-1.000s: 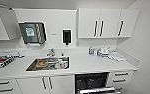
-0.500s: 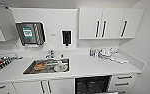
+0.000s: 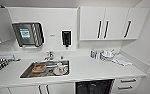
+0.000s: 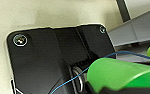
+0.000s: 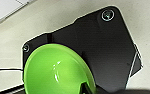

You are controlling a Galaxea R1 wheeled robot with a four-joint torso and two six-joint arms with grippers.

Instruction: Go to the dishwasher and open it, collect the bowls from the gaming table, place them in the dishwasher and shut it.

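The green bowl (image 5: 57, 71) is carried at the right end effector, grip state indeterminable, with the open dishwasher (image 3: 94, 86) located ahead and below the table (image 3: 96, 70).

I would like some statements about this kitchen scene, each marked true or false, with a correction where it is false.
1. The dishwasher under the counter shows a dark open interior. True.
2. The sink has nothing in it. False: dishes lie in it.
3. A green bowl shows in the right wrist view. True.
4. The bowl is orange inside. False: it is bright green.
5. The wall cupboards at upper right have dark vertical handles. True.
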